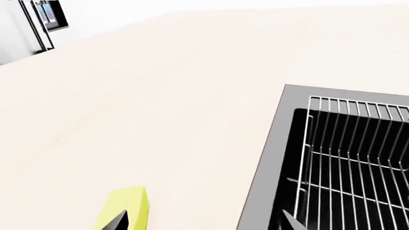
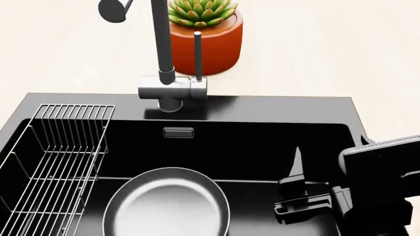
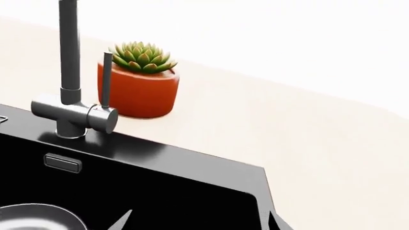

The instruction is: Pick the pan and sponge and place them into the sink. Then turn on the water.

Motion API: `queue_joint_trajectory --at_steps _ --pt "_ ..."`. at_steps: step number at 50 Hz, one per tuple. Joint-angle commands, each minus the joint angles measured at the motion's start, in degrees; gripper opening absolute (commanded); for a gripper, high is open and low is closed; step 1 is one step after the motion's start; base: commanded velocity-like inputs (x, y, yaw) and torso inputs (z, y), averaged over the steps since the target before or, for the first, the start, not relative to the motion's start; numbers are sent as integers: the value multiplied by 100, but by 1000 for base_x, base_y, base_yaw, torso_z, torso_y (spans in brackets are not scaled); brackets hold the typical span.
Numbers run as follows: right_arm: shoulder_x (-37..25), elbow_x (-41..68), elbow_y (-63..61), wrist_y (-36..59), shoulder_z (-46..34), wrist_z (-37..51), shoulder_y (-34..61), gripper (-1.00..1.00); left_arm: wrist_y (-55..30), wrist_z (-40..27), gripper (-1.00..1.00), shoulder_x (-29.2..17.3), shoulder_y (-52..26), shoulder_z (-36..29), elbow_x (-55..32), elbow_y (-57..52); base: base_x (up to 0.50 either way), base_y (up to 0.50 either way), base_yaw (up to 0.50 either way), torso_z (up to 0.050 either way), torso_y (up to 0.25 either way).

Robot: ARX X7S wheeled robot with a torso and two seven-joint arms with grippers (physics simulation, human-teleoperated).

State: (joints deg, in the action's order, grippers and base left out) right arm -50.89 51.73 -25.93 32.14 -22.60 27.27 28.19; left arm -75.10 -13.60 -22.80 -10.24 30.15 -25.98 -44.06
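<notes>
Sink [image 2: 276,105]: matt black, smooth.
Pan [image 2: 167,204]: brushed grey metal inside.
Rack [image 2: 49,162]: thin bright wire.
Faucet [image 2: 172,88]: satin dark metal.
Sponge [image 1: 124,208]: flat yellow.
Pot [image 2: 206,44]: glossy orange.
Counter [image 1: 160,96]: pale, smooth.

Pale cream countertop [image 1: 160,96]; white wall [image 3: 288,33] behind; dark-framed window [image 1: 51,14] at far corner.

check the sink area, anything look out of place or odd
Nothing looks damaged or spilled. The pan lies flat in the sink beside the wire rack. The sponge sits on the counter outside the sink.
</notes>
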Motion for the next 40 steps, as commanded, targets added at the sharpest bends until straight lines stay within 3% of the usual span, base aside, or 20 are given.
queue_joint_trajectory --at_steps 1,6,11,28,40 --pt "75 -84 62 161 -73 -8 113 100 -637 108 100 87 323 907 -261 -466 0 0 0 0 0" --pt "160 -167 150 178 -169 -61 174 100 -515 198 100 130 796 1051 -258 -655 0 0 0 0 0" --pt "203 -216 212 129 -193 -106 180 100 -588 240 100 58 631 1386 -294 -495 0 0 0 0 0" --pt "202 -205 141 111 -210 -106 125 100 256 131 100 -258 537 873 171 678 0 0 0 0 0" --pt "313 -296 264 37 -305 -181 81 100 502 95 100 -205 334 450 240 1114 0 0 0 0 0"
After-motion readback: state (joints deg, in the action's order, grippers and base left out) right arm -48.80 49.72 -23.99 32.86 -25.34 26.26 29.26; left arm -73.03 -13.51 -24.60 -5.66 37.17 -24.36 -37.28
